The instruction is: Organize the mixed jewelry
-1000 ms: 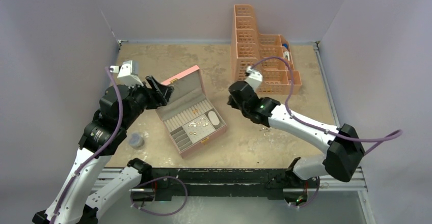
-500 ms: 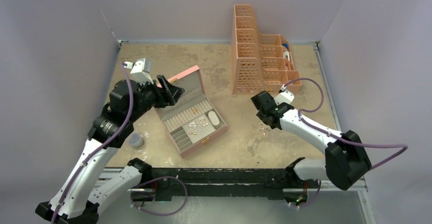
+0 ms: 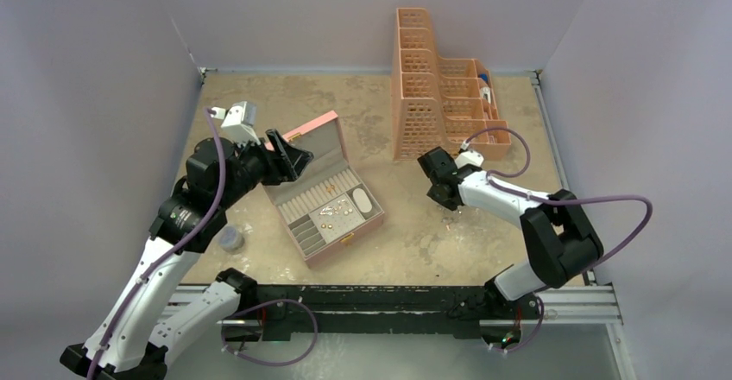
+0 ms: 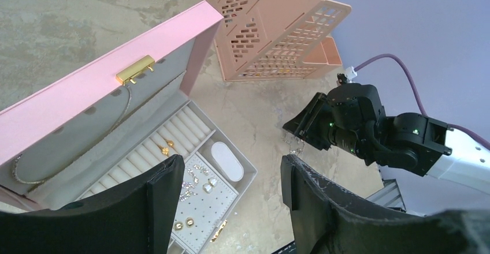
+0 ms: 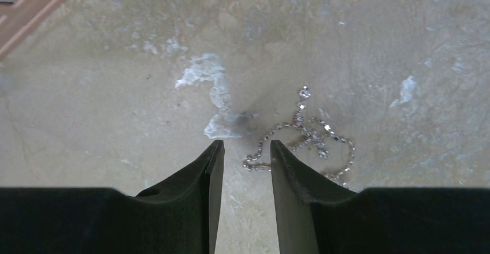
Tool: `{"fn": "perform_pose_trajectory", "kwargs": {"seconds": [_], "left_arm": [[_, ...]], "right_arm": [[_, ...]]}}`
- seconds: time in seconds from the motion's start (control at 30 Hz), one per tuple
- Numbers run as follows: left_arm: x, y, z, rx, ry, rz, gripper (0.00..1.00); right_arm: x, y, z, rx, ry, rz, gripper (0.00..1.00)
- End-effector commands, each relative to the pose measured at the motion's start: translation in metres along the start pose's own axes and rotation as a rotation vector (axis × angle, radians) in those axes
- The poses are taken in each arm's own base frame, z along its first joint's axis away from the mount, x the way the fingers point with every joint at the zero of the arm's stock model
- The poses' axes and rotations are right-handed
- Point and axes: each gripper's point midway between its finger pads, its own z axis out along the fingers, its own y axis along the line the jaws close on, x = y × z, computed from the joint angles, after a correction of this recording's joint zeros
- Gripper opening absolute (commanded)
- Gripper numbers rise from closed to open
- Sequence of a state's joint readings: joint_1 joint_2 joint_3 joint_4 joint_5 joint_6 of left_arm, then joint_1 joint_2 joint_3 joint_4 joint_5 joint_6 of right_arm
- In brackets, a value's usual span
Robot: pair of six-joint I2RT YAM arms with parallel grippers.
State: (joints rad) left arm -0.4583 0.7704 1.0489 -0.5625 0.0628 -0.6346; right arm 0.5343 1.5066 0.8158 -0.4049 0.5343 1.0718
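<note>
Chain (image 5: 306, 135), silvery, fine-linked, set with small bright stones: lies in a loose tangle on the table (image 3: 371, 104), well to the right of the pink box (image 3: 312, 131) and outside it. One end reaches toward the gap under my right gripper (image 5: 245, 150).

Right gripper: low over the table, right of the box. Jaws parted by a narrow gap, nothing clamped between them. Whether a fingertip touches the chain I cannot tell.

Small pieces (image 4: 199, 179), silvery and coppery-gold, many: spread on the pale pad in the open base of the box.

Gold pieces (image 4: 164, 148), two or so: tucked among the ring rolls in the base of the box, just beside the pad.

Necklace (image 4: 121, 118), thin: hangs against the inside of the box's raised lid, below the gold clasp.

White oval insert (image 4: 226, 160): in the base of the box, at its right-hand corner, next to the pad.

Left gripper (image 4: 230, 173): raised at the left of the box, by the lid, facing nearly sideways across the open base. Jaws wide apart, holding nothing.

Grey disc (image 3: 230, 238): on the table, left of the box and nearer my bases, apart from it.

Orange rack (image 3: 440, 104): stands on the table behind and to the right of the box, apart from it.
</note>
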Motion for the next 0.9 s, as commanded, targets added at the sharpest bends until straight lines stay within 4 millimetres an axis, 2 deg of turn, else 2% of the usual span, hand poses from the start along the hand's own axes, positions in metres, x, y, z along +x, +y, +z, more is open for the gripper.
{"fn": "perform_pose_trajectory", "kwargs": {"seconds": [0.0,0.2,0.33,0.6,0.87], "left_arm": [[-0.012,-0.006,-0.001,0.026,-0.048,0.006,0.63],[-0.01,-0.003,0.0,0.017,-0.047,0.009,0.63],[-0.008,-0.002,0.001,0.018,-0.047,0.003,0.63],[-0.008,-0.001,0.0,0.016,-0.054,0.011,0.63],[-0.007,-0.001,-0.002,0.018,-0.057,0.011,0.63]], "right_arm": [[-0.011,0.018,-0.001,-0.034,-0.01,0.017,0.37],[-0.003,0.012,0.005,0.021,0.022,0.009,0.3],[-0.004,0.003,0.003,0.052,0.018,0.003,0.29],[-0.01,0.006,-0.004,0.035,0.007,0.013,0.29],[0.002,0.004,0.008,0.065,0.04,-0.012,0.27]]}}
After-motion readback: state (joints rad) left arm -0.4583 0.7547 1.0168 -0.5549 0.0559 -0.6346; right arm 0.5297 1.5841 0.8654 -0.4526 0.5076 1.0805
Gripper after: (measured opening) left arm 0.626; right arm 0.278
